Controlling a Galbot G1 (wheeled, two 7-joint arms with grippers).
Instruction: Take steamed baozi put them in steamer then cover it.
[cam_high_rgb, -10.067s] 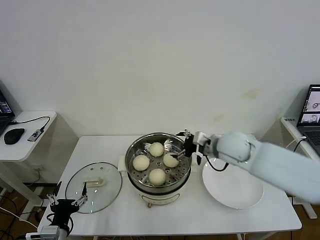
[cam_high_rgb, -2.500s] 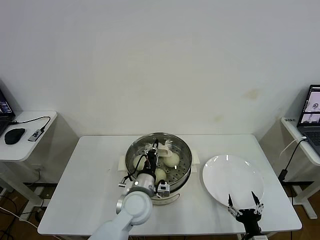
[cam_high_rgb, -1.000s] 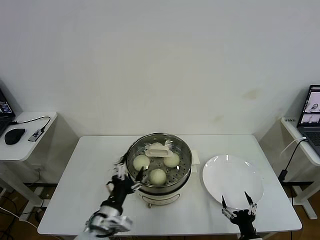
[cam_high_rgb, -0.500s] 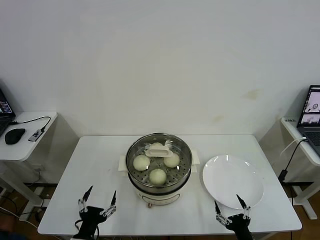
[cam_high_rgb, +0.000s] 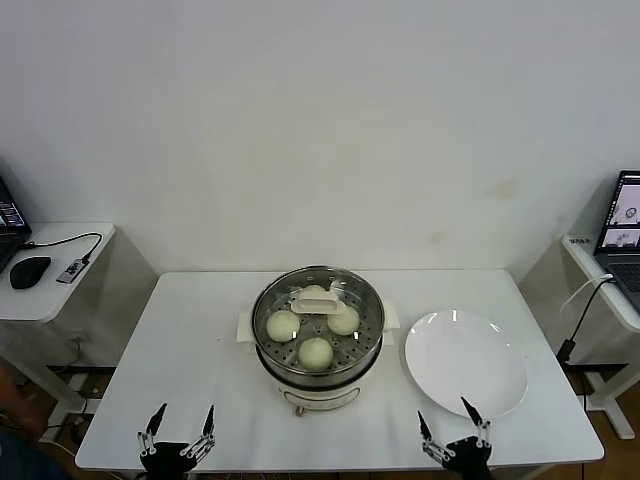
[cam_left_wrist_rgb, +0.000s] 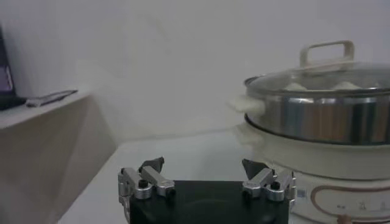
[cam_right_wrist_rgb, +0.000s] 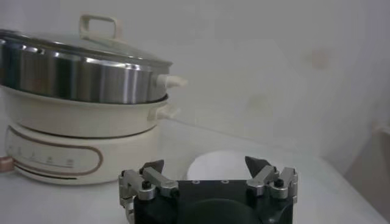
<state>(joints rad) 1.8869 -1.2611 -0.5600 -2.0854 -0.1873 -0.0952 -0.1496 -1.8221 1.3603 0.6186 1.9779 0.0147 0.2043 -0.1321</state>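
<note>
The white bench (cam_high_rgb: 180, 340) carries the steamer (cam_high_rgb: 318, 352) near its middle, with wide bare surface to the left of the pot and a strip along the near edge. A white plate (cam_high_rgb: 466, 362) lies just right of the steamer, apart from it, its near rim close to the bench's near edge. A smaller side desk (cam_high_rgb: 50, 262) stands off to the far left, with a gap between it and the bench.

The cover (cam_high_rgb: 318, 310) sits on the steamer, its cream handle (cam_high_rgb: 318, 300) at the centre, and four buns (cam_high_rgb: 283, 325) show through the glass on the perforated tray.

Both arms are drawn back at the near edge. The left tool (cam_high_rgb: 180, 440) hangs at the near left corner with its fingers spread and nothing between them, well apart from the pot. The right tool (cam_high_rgb: 452, 434) hangs at the near edge just before the plate, fingers likewise spread and empty.

The left wrist view shows the steamer (cam_left_wrist_rgb: 317, 122) side-on with the cover (cam_left_wrist_rgb: 323, 82) seated level on the rim, and the left tool (cam_left_wrist_rgb: 204, 173) wide apart. The right wrist view shows the pot's cream base with its front panel (cam_right_wrist_rgb: 55, 159), the plate (cam_right_wrist_rgb: 219, 165) and the right tool (cam_right_wrist_rgb: 207, 173).
</note>
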